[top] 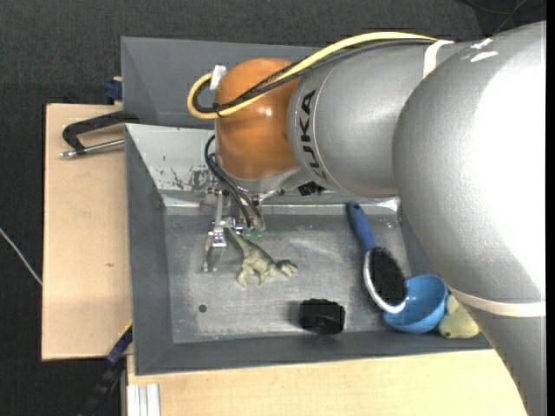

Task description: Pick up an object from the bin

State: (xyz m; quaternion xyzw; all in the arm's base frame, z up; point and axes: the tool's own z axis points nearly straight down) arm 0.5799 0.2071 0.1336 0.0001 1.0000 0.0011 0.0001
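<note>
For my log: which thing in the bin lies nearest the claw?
The pale toy dinosaur, right beside the claw; black disc, brush and blue cup lie farther.

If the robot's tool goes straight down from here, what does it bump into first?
Most likely the small pale toy dinosaur in the middle of the bin: the tool hangs open right by it. One finger may reach bare floor instead; depth is hard to judge.

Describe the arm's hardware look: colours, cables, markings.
The arm is fat, rounded silver-grey links, with black KUKA lettering near the wrist. A glossy orange cover sits on the wrist, a yellow cable loops over it, and thin black cables run down to the small bare-metal gripper.
</note>
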